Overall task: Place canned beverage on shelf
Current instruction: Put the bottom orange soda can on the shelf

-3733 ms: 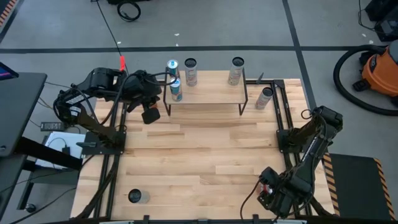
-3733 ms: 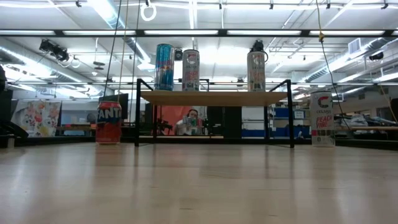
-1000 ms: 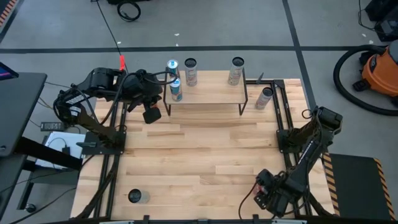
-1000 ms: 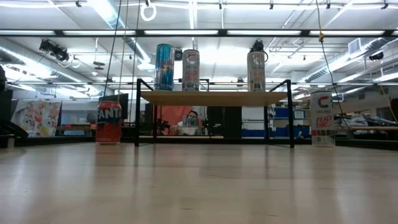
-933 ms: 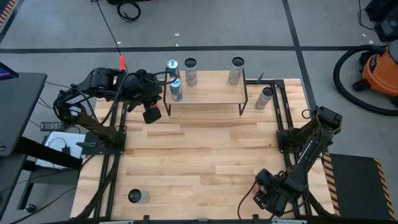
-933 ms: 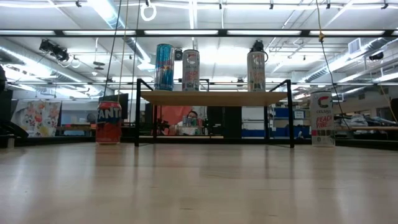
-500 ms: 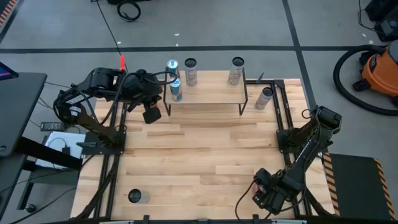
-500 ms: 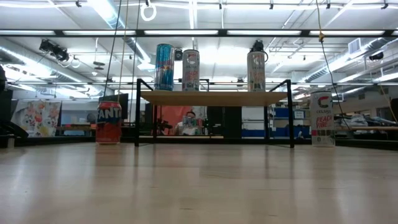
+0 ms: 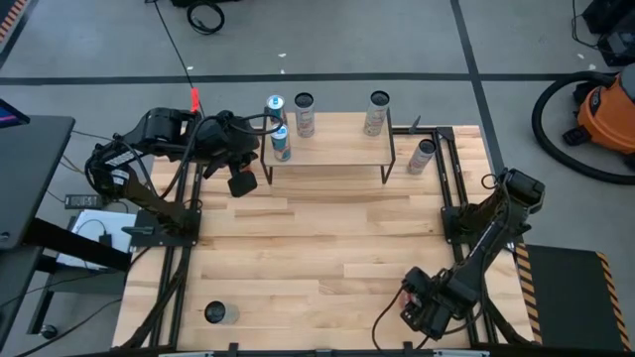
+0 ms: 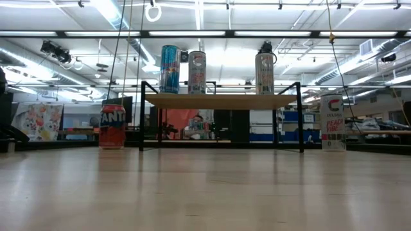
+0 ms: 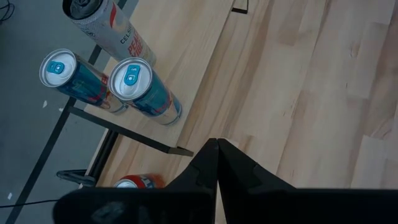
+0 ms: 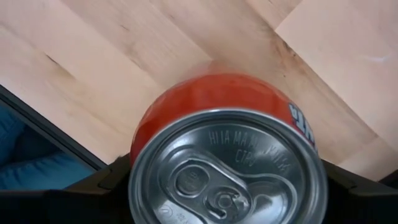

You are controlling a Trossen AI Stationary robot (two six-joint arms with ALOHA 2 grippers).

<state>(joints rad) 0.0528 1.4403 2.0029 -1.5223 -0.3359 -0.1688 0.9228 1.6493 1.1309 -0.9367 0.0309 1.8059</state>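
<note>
Red can (image 12: pixel 227 155) between right gripper (image 12: pixel 227 177) fingers

The right gripper (image 9: pixel 425 309) with its red can (image 12: pixel 227 155) has shifted left.

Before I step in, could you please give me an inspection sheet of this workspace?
Surface: wooden tabletop, bare in the middle.
Job's things: shelf at the far edge carries four cans; red can in the right gripper.
Clutter: white can beside the shelf; Fanta can at its other end; lone can at the near left corner.
Grippers: left gripper shut, empty, by the shelf; right gripper closed on the red can, near edge.
Cables: coiled cable on the floor.
Surroundings: orange vacuum.
</note>
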